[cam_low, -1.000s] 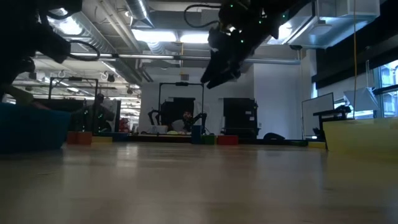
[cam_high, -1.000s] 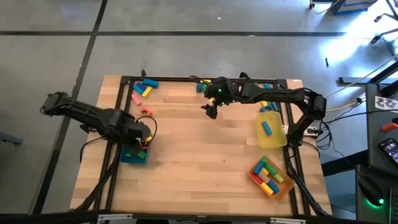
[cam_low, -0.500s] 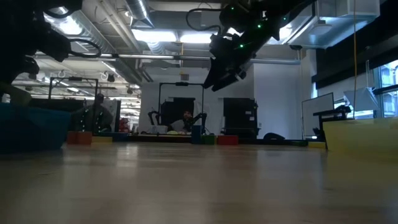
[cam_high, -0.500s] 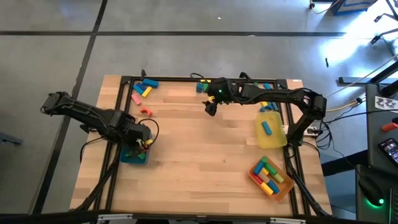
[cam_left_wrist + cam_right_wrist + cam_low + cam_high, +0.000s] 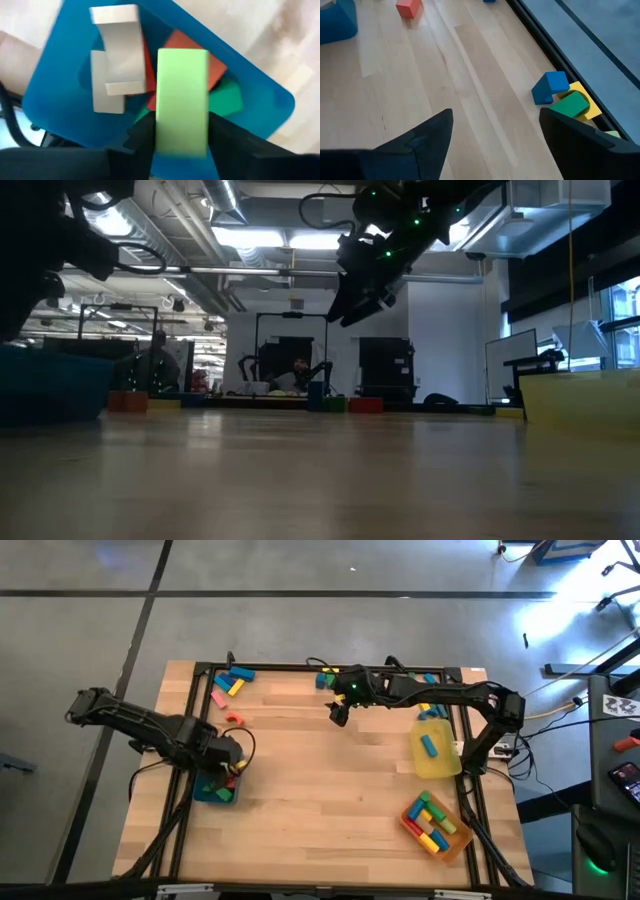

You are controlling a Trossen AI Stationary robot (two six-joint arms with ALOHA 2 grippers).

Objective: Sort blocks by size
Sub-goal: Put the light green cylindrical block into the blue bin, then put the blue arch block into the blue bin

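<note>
In the last second the left gripper [image 5: 180, 142] has started to loosen around the light green block [image 5: 182, 100] over the blue tray [image 5: 217, 792], at lower left in the high view, so a drop seems near, while the right gripper [image 5: 338, 716] waits open at upper centre.

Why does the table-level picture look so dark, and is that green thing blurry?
Low view: bright ceiling lights backlight the scene, leaving the right claw a silhouette. Left wrist view: the light green wooden block looks soft-edged, close to the lens over the blue tray.
</note>
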